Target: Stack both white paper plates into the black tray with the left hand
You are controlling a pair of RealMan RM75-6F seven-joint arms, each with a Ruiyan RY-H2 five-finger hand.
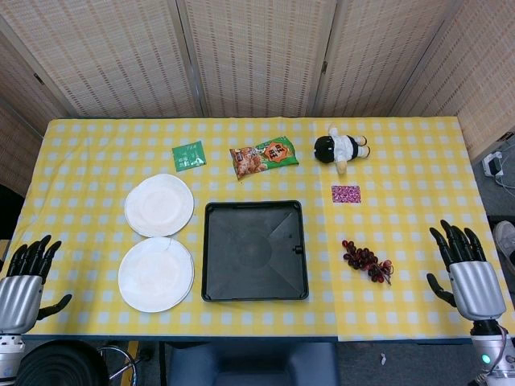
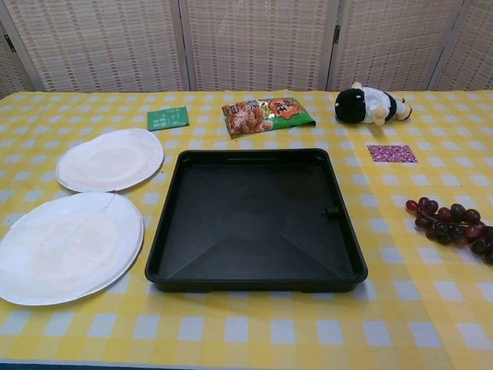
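silver left hand (image 1: 24, 281), right hand (image 1: 467, 269), black fingers

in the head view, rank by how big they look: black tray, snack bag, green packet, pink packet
1. black tray
2. snack bag
3. green packet
4. pink packet, close to the green one in size, so that order is unsure

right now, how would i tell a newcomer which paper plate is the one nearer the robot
Start at the black tray in the middle of the yellow checked tablecloth. Two white paper plates lie just left of it, edges meeting; the nearer plate sits by the table's front edge. Unlike the farther plate, it lies far from the green packet.
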